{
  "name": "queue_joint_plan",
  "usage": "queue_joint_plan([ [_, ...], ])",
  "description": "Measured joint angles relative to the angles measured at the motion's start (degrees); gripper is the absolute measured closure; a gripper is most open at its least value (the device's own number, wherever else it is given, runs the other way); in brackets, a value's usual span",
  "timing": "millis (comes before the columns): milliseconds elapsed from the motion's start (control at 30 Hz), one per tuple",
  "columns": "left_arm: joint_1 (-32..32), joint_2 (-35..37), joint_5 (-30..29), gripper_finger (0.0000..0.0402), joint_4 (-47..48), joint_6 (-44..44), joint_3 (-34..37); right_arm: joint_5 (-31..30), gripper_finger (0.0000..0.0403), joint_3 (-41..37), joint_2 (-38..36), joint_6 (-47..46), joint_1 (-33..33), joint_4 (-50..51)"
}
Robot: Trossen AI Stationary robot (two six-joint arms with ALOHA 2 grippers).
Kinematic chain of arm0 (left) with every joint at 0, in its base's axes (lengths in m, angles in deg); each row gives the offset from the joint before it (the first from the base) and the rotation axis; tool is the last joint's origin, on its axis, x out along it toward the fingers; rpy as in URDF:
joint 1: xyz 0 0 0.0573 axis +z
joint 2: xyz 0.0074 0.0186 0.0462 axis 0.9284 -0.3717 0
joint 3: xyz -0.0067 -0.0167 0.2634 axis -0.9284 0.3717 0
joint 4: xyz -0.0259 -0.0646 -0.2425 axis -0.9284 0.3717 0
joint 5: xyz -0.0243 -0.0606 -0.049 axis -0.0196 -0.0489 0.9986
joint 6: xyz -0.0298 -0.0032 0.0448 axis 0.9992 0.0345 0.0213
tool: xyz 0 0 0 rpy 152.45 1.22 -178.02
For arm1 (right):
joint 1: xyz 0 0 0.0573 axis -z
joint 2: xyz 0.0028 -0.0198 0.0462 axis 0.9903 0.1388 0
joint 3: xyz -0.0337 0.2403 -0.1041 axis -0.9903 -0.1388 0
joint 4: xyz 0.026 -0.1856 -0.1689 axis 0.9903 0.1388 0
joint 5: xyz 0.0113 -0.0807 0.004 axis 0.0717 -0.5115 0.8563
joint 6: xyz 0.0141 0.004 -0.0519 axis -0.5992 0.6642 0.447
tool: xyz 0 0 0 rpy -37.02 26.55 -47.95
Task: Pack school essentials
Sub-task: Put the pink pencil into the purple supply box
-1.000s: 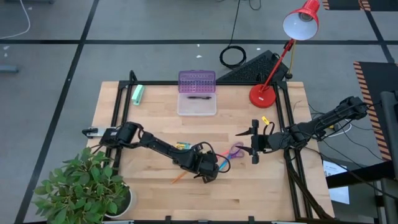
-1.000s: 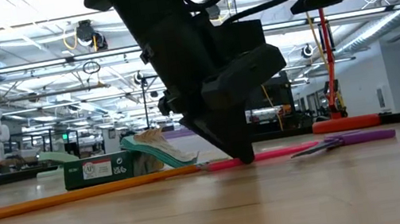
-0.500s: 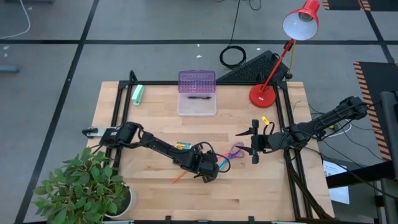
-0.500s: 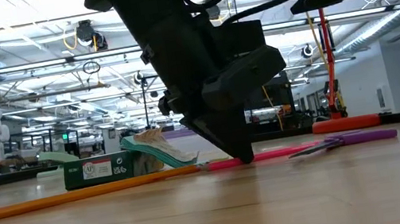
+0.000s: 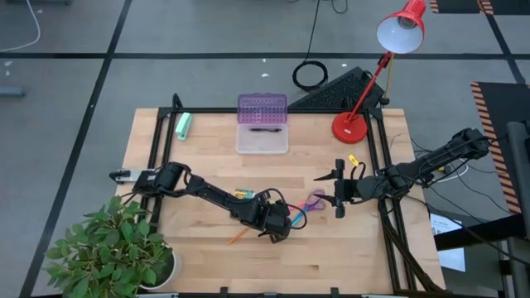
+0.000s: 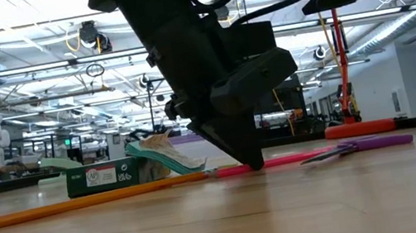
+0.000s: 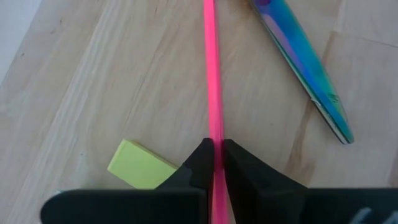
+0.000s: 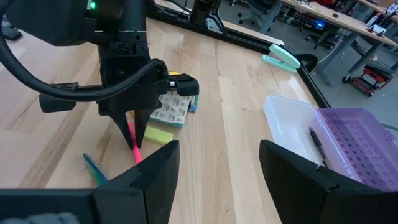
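The left tool is down on the tabletop near its middle, its two fingers pinching a pink pen that lies flat on the wood. The pen looks thin, light, stiff and smooth, so I judge it apt to roll or swivel if gripped near an end; the hold seen here sits partway along the shaft, which should carry it level. Just beside the fingers lies a small yellow piece, and at the pen's 2 o'clock in the high view rest the scissors, their blades flat and thin. An orange pencil and the crayon box lie close by. The clear box waits at 12 o'clock. The right tool hovers at 3 o'clock, its fingers spread apart and holding nothing.
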Motion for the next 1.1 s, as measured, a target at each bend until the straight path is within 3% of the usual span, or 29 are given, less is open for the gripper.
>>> queue_joint_plan([
  [600,1.83,3.7,-2.02,0.0369,1.6,-0.47,0.08,-0.02,0.0188,-0.04,0.0,-0.04,0.0,0.74],
  [1100,2.68,10.69,-4.83,0.0369,3.12,-6.79,0.09,-0.13,0.0188,-0.04,-0.02,0.25,0.02,1.67],
])
